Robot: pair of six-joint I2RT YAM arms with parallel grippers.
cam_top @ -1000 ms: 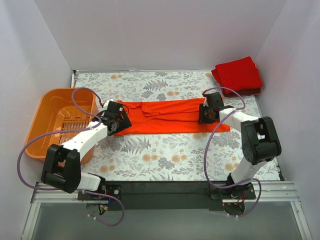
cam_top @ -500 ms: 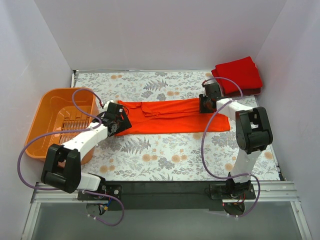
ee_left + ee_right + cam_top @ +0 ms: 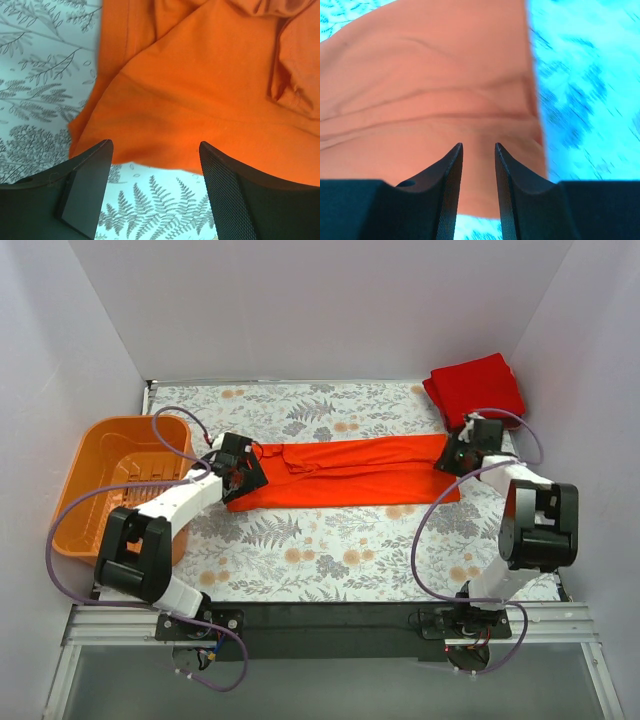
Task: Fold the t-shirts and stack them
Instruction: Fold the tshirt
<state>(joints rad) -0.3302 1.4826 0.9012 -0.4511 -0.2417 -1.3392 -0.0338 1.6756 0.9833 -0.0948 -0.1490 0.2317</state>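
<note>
The bright orange-red t-shirt (image 3: 345, 472) lies folded into a long strip across the middle of the table. The deeper red t-shirt (image 3: 476, 390) sits folded at the back right corner. My left gripper (image 3: 243, 471) hovers over the strip's left end. In the left wrist view (image 3: 155, 146) its jaws are wide open and empty over the cloth's (image 3: 200, 90) near edge. My right gripper (image 3: 452, 455) is over the strip's right end. In the right wrist view (image 3: 478, 146) its jaws stand a narrow gap apart above the cloth (image 3: 420, 90), holding nothing.
A rigid orange plastic basket (image 3: 105, 445) stands at the left edge, right beside my left arm. The floral tablecloth (image 3: 330, 550) covers the table. White walls close in the back and both sides. The black base rail (image 3: 330, 625) runs along the near edge.
My right gripper has moved from the strip's right part back and then right to its right end. My left gripper has shifted slightly back and right. The shirt's right end now lies straighter.
</note>
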